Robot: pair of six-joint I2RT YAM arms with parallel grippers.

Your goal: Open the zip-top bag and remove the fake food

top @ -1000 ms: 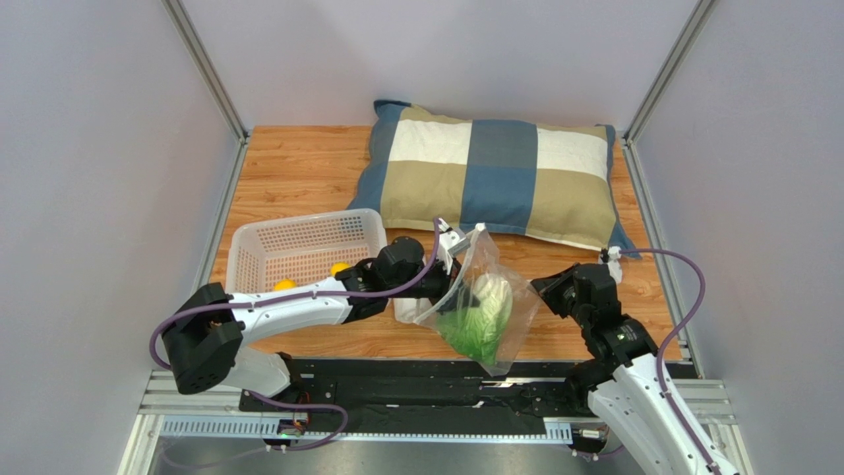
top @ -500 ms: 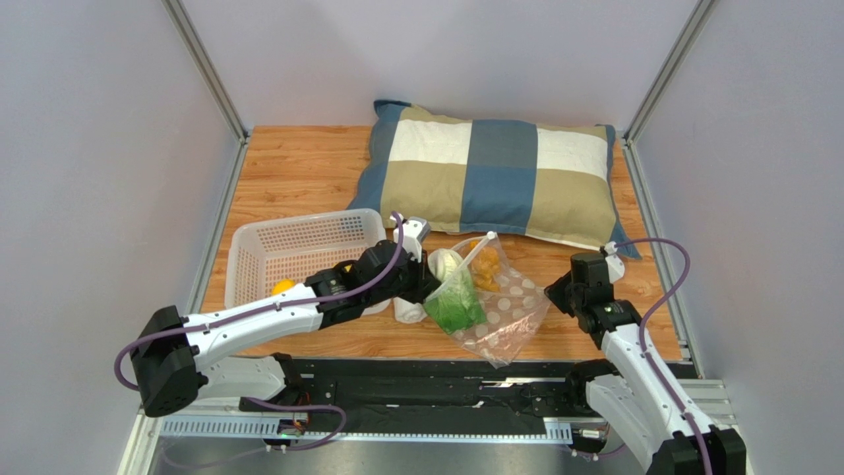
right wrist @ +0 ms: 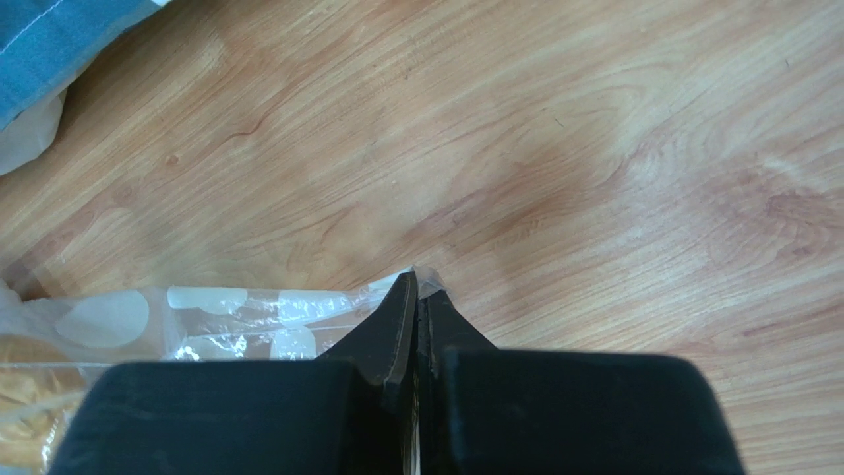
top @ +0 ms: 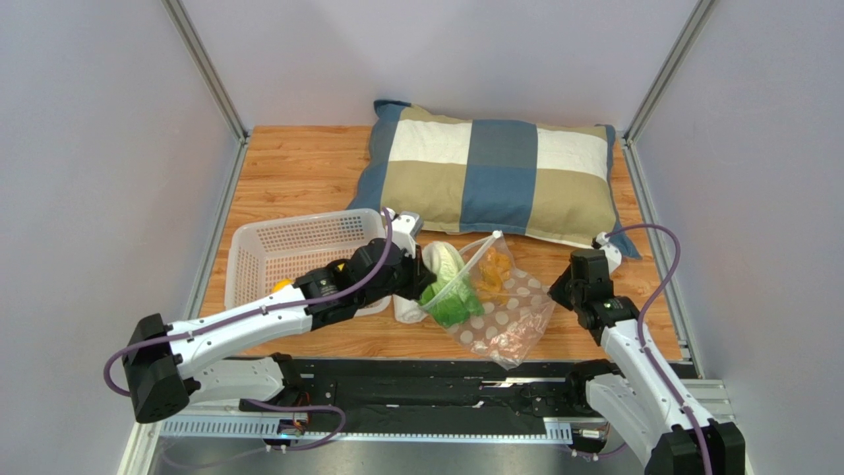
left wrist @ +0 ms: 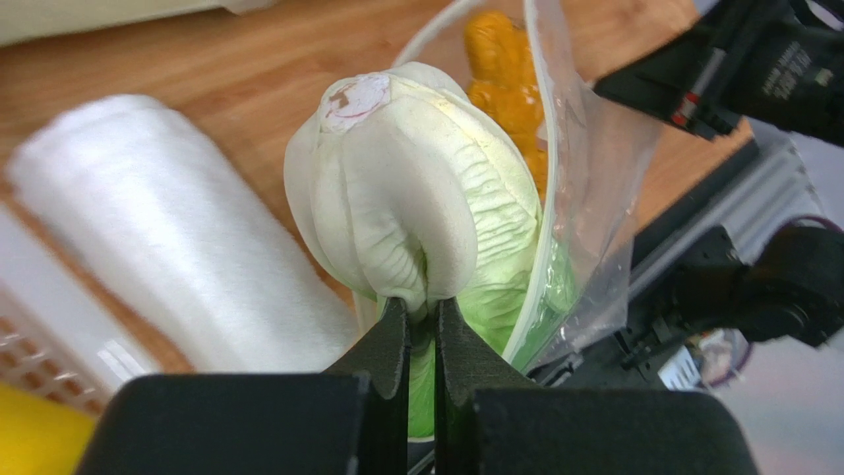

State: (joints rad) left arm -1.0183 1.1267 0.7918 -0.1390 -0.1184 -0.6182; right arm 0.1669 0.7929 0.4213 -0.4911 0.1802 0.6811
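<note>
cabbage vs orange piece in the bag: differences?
The cabbage is green-and-white and bigger; the orange piece is smaller, bumpy. The cabbage pokes out of the mouth of the zip-top bag, pinched by the left gripper; the orange piece sits fully inside, ungripped. Both sit near its mouth.

The right gripper points down at the wooden table, its two black fingers pressed together with no gap showing between them. The tips meet on the corner of the zip-top bag – clear, crinkled plastic with pale round dots – which stretches to the left. An orange-yellow piece of fake food shows through it at the frame's edge. A blue pillow corner fills the top left.
</note>
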